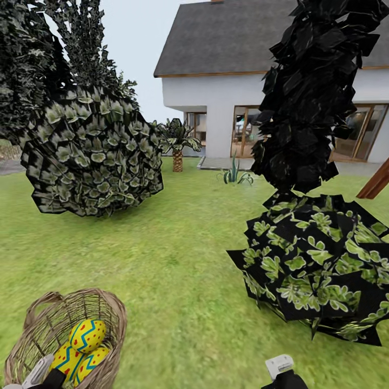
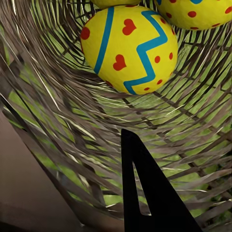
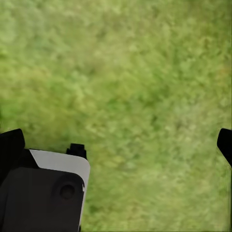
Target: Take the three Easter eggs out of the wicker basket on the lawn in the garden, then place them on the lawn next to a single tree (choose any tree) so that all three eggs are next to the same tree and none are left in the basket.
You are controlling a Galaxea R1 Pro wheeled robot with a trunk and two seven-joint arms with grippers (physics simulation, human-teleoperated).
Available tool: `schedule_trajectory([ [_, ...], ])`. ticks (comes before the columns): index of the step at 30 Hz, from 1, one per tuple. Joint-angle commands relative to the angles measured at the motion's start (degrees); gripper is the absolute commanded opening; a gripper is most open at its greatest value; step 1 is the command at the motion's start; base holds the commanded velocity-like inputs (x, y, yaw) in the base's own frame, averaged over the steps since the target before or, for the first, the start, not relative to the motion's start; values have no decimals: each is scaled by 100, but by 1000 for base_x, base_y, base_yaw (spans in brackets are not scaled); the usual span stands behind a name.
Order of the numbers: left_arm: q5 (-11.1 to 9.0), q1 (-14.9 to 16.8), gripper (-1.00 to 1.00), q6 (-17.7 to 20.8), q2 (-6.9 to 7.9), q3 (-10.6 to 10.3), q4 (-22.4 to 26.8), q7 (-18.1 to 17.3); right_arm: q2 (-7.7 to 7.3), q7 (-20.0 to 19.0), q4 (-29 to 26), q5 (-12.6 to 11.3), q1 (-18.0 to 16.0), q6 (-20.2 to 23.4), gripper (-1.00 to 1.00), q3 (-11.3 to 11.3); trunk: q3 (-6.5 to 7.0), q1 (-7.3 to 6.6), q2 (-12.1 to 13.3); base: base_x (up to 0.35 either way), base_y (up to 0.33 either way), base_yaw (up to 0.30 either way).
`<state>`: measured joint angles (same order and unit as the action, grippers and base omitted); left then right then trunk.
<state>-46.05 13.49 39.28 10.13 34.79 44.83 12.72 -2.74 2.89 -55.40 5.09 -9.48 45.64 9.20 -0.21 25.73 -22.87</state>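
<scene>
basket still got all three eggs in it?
Yes, full: three Easter eggs lie piled inside the wicker basket, none on the lawn.

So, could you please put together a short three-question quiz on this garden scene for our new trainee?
1. True or false: the Easter eggs lie inside the wicker basket.
2. What is under the right gripper? A) paving B) the lawn C) the basket
3. Fill in: the left gripper reaches into the ____.

Key: 1 true, going by the head view, where three eggs show in the basket. 2 B. 3 basket.
</scene>
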Motion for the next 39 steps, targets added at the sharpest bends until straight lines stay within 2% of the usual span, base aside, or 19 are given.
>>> schedule_trajectory([
  [1,-106,5,-100,10,-2,10,8,46,-6,1,-6,35,-1,33,100,20,-2,6,-5,344,0,285],
  [11,-104,5,-100,10,-2,10,8,46,6,1,-6,33,-1,33,100,28,-2,6,-5,345,0,134],
  [26,-97,5,-100,4,6,10,8,46,2,1,-6,29,-1,33,100,27,-2,6,-5,345,2,252],
  [39,-97,5,-100,1,-2,10,8,46,2,-15,-6,27,-1,33,100,25,-2,6,-5,345,106,255],
])
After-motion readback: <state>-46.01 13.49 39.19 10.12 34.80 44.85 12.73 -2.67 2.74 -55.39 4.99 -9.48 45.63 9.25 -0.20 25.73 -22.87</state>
